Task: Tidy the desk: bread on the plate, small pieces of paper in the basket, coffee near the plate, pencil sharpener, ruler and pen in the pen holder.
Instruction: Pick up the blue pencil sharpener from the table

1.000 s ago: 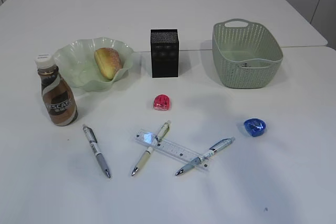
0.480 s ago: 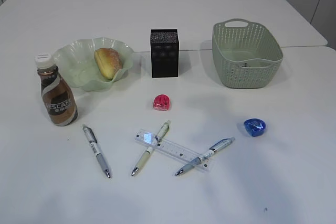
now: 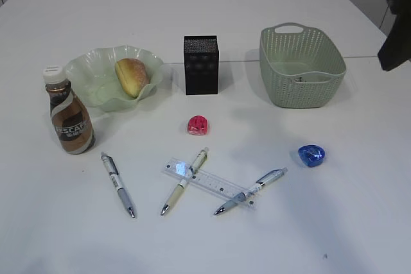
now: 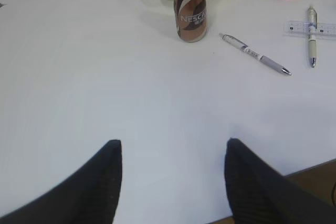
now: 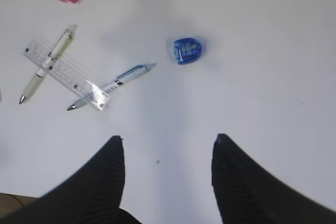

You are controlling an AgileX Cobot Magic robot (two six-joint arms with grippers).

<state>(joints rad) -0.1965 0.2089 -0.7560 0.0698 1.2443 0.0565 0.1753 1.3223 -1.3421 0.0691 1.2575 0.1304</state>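
Observation:
The bread (image 3: 131, 76) lies in the green plate (image 3: 87, 62), and the coffee (image 3: 70, 120) stands just left of it. Between the black pen holder (image 3: 201, 65) and the basket (image 3: 302, 65) the desk is bare. A red pencil sharpener (image 3: 198, 125) and a blue one (image 3: 311, 155) sit in front. The clear ruler (image 3: 212, 183) lies across two pens (image 3: 185, 181) (image 3: 252, 190); a third pen (image 3: 118, 184) lies apart. My left gripper (image 4: 173, 148) and my right gripper (image 5: 168, 142) hover open and hold nothing. No small pieces of paper show on the desk.
A dark part of my right arm (image 3: 395, 24) hangs at the upper right edge of the exterior view, beyond the basket. The desk's near edge (image 4: 310, 167) shows close under the left gripper. A seam in the tabletop (image 3: 379, 57) runs behind the basket.
A dark part of the right arm has come into the exterior view at the upper right edge. Nothing on the desk has moved.

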